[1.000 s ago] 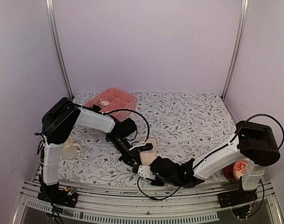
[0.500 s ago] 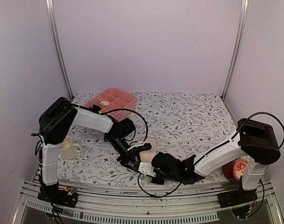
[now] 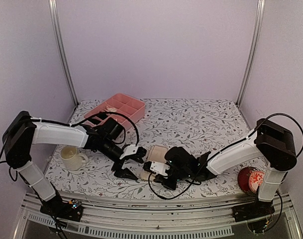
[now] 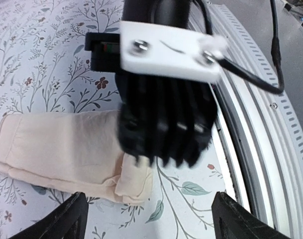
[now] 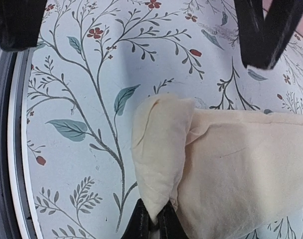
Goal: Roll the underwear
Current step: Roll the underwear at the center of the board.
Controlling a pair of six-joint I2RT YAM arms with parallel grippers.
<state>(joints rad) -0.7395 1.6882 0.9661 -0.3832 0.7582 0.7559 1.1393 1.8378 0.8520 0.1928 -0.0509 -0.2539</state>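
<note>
L arm swung out left vs 1 s ago. We see left pincer (image 3: pixel 129 162) apart, just beside the peach-beige underwear (image 3: pixel 157 152), not touching. Right pincer (image 5: pixel 152 220) is clamped on its near folded edge, so we judge the roll barely started. Fabric is thin, soft, matte, with a puffy fold, on the floral worktop (image 3: pixel 201 124).

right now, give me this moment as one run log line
right gripper: shut on folded end of pale peach fabric underwear | left gripper: open, not touching it | roll: one fold only
</note>
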